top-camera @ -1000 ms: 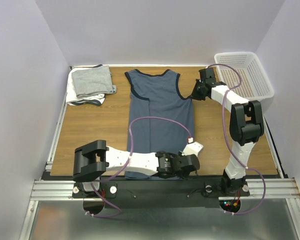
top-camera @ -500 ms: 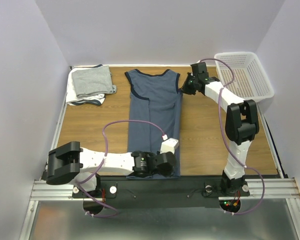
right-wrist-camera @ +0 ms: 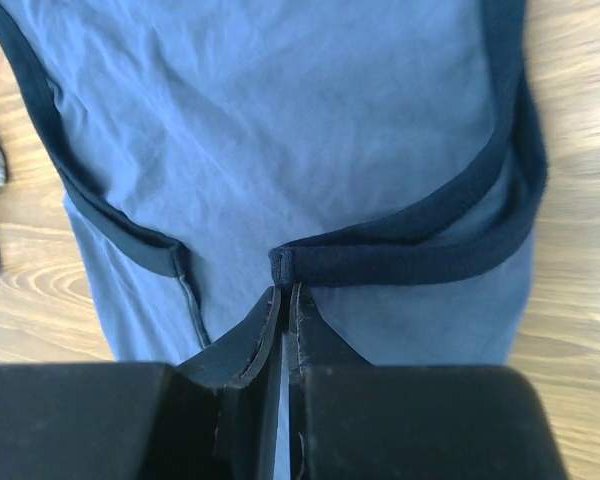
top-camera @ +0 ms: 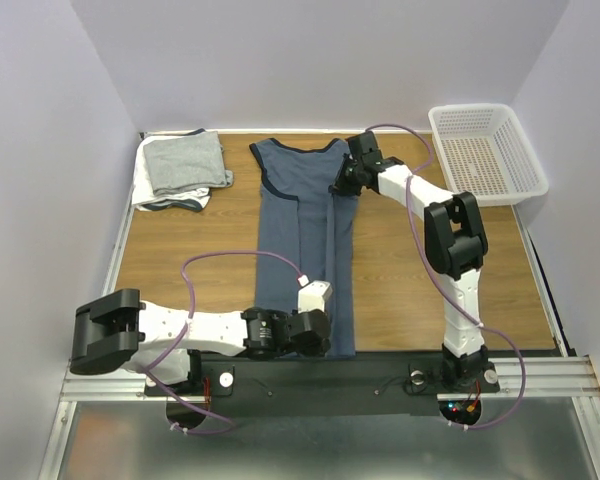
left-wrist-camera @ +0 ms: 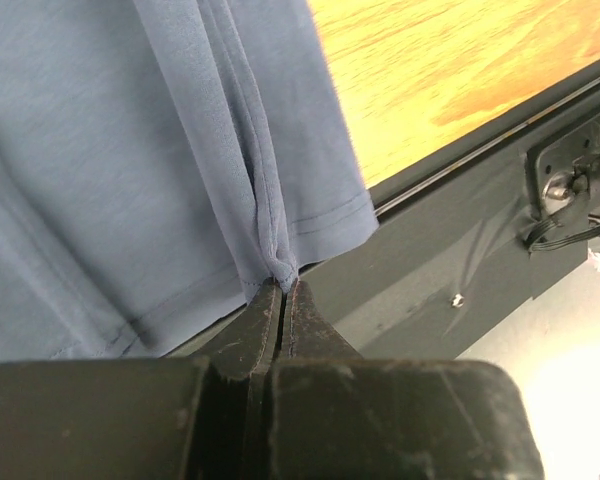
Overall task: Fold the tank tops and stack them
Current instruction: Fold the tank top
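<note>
Step in hand, by my reading: the lengthwise fold of the blue tank top [top-camera: 298, 230]. It lay down the middle of the tabletop [top-camera: 200, 270], neck toward the far side, with its right edge lifted and drawn in toward the centre line.

Left pincer [left-wrist-camera: 283, 288]: clenched on the near hem corner, cloth gathered into a ridge at the tips. Right pincer [right-wrist-camera: 283, 292]: clenched on the dark trim [right-wrist-camera: 410, 255] of the right armhole. Both therefore held the same long edge, one at each end.

A folded pile [top-camera: 183, 168], grey over white, sat at the far left corner, well apart from the blue top. The basket [top-camera: 490, 150] stood at the far right.

Next move, as a judgement: carry both ends across together at an even pace so the edge stays taut, lay it flat, then release. Uneven travel would likely skew the crease.

Not resolved:
- The near hem was covered by the left arm in the overhead view.
- I could not tell how many layers each pincer had pinched.
- No printed lettering was visible.
- The number of garments in the pile was unclear.
</note>
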`<act>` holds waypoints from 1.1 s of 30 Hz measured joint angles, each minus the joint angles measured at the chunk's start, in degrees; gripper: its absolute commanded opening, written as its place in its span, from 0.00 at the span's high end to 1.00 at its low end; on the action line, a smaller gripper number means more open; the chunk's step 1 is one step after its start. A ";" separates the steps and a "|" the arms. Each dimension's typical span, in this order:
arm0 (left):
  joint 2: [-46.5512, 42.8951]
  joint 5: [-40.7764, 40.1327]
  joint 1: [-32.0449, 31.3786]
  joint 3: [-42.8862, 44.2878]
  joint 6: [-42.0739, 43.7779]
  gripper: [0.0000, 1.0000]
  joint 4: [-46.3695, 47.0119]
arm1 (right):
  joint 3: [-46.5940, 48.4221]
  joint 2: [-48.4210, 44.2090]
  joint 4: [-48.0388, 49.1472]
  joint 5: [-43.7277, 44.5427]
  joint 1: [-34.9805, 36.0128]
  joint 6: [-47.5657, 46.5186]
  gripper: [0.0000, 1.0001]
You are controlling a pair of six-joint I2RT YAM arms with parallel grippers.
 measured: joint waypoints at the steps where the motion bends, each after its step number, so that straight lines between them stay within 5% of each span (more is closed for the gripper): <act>1: -0.52 0.07 0.00 -0.72 -0.55 1.00 0.11 | 0.33 0.55 -0.02 0.17 0.42 0.17 1.00; 24: -7.43 0.42 0.00 -8.46 -7.21 1.00 1.09 | 7.10 7.56 -0.04 2.47 5.62 2.08 0.99; 28: -8.92 0.42 -0.02 -9.55 -8.15 1.00 0.98 | 7.10 8.09 -0.15 2.60 5.64 2.45 0.93; 33: -9.25 0.31 -0.15 -9.75 -8.90 0.78 0.63 | 7.80 8.09 -0.31 2.58 5.88 2.75 0.83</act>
